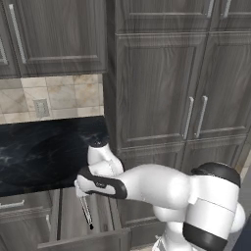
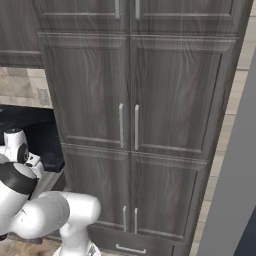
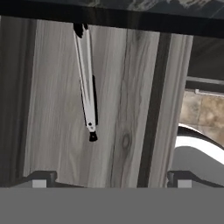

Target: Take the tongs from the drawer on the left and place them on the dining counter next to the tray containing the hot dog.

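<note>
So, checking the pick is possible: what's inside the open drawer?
The tongs lie alone on the drawer floor, below the open gripper. The arm hides part of the drawer's interior from the base cameras.

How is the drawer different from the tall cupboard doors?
The drawer is pulled open, low down; the tall doors are shut and stand higher. The drawer holds the tongs on its pale wooden floor; what is behind the doors cannot be seen. The drawer is shallow and wide, the doors tall and upright. Both have dark grey-brown wood-grain fronts.
</note>
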Controlling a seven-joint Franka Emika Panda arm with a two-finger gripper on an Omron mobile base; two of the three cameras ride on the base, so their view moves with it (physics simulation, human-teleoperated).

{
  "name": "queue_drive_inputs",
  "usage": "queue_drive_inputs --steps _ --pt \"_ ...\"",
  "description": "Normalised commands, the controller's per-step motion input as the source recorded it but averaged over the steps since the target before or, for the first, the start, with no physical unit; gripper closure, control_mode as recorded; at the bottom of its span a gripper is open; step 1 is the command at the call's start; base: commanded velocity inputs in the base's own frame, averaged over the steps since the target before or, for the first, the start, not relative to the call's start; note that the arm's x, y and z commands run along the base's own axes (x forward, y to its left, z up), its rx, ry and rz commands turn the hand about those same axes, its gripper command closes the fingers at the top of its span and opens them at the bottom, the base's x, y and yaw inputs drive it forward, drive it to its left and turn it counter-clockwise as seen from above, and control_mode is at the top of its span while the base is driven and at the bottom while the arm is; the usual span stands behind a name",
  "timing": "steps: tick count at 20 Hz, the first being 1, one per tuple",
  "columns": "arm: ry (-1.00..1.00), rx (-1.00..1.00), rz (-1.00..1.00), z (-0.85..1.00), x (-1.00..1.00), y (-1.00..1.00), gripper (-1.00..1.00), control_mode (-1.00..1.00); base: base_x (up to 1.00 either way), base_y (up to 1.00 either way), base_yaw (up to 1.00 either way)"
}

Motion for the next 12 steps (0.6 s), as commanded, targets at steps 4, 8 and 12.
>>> queue_drive_inputs --steps 4,8,12 --pt "0.00 -0.01 0.00 -0.30 0.11 0.09 -1.00 -1.00 0.00 0.00 0.00" --pt "0.00 0.00 0.00 -0.30 0.13 0.19 -1.00 -1.00 0.00 0.00 0.00" --pt "0.00 0.00 0.00 -0.30 0.19 0.22 -1.00 -1.00 0.00 0.00 0.00"
